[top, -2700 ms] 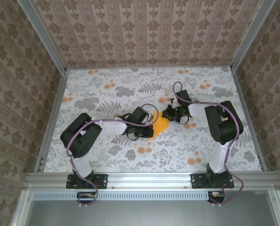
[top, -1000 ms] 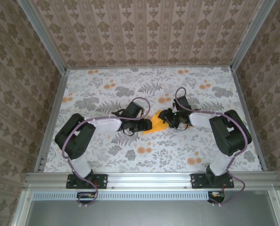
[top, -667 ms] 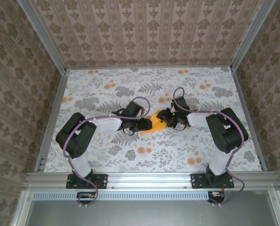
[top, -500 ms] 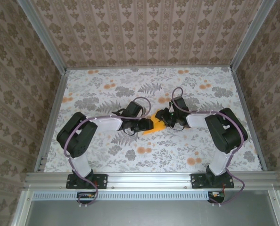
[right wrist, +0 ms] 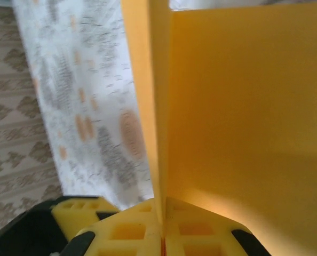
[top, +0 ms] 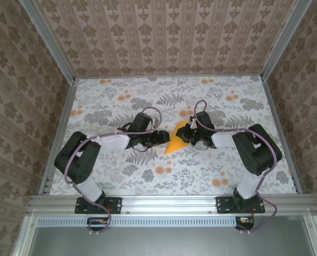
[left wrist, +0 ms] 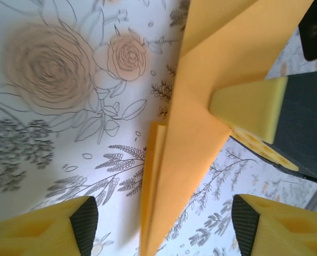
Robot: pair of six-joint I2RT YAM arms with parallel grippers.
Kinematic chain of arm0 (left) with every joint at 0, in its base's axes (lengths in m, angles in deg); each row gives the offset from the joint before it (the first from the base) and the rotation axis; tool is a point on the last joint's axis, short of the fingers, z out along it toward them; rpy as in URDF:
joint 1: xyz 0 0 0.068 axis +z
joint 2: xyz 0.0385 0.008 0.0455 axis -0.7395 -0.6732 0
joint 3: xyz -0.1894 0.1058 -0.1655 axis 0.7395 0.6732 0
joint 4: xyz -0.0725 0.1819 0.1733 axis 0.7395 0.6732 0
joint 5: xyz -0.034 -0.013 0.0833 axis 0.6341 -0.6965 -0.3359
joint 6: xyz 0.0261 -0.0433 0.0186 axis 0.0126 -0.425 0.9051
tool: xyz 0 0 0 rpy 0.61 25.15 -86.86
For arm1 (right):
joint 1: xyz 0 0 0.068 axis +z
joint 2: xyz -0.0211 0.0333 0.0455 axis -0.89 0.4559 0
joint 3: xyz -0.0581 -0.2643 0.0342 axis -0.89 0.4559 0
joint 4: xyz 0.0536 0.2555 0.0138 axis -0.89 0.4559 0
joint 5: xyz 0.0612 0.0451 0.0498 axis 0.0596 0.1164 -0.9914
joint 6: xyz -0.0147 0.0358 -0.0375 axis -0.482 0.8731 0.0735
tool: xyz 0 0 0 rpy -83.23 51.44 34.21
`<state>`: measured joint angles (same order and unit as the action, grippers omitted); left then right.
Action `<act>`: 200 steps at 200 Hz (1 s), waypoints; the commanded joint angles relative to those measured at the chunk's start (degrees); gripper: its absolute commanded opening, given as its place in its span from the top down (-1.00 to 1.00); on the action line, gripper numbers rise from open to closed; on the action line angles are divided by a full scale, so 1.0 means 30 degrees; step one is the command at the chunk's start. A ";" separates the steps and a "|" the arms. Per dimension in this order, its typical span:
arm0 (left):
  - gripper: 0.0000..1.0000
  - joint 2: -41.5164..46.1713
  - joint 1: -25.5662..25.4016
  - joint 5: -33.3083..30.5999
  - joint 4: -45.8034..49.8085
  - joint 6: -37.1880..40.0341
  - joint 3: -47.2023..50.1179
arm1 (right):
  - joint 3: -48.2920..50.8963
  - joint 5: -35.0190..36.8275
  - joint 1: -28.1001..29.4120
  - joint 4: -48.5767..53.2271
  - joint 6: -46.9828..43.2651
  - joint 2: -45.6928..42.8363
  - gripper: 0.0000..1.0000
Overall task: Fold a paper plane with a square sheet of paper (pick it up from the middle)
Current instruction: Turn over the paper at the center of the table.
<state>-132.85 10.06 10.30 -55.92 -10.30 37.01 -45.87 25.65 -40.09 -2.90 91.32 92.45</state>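
Floral-print table, grey leaves and orange blotches, boxed in by brown patterned wallpaper walls. Pretty much dead centre of the top view is the paper plane. It's plain orange-yellow, already folded into a narrow pointed shape, with the tip aimed at the lower left of the frame.

From the left wrist camera the paper plane runs from the top right corner down to the bottom centre. You can see stacked layers along its left edge.

The right gripper has hold of it. In its own wrist view the yellow pads are squeezed together at the bottom of the frame with the paper's edge pinched between them, and a big flat panel of paper spreads over the right half.

The left gripper sits just left of the plane with its jaws spread wide. Its fingertips are down in the two bottom corners of its view, one on either side of the paper, with a gap on both sides.
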 commanded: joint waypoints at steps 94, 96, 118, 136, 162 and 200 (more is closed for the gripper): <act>-0.51 0.2390 0.1007 0.5201 -0.8421 -0.4134 0.2902 | -0.0642 -0.7401 -0.0469 -0.6318 0.2344 -0.1577 0.82; -0.46 0.2332 0.1001 0.5247 -0.8540 -0.4163 0.2902 | -0.0663 -0.7423 -0.0460 -0.6318 0.2374 -0.1572 0.82; -0.12 0.1969 0.0970 0.5762 -1.0186 -0.4828 0.3003 | -0.0704 -0.7579 -0.0462 -0.6406 0.2630 -0.1439 0.81; 0.17 0.1713 0.0970 0.6001 -1.1748 -0.5454 0.3135 | -0.0699 -0.7592 -0.0490 -0.6311 0.2616 -0.1330 0.81; 0.60 0.1520 0.1138 0.5830 -1.2048 -0.5580 0.3351 | -0.0788 -0.7469 -0.0642 -0.5293 0.2191 -0.1278 0.78; 0.91 0.1675 0.1406 0.5314 -1.0966 -0.5023 0.3529 | -0.1058 -0.6559 -0.1294 -0.1484 0.0259 -0.2091 0.36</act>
<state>-127.74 13.47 26.37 -88.88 -26.51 46.89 -47.32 4.79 -42.58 -15.95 96.83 88.49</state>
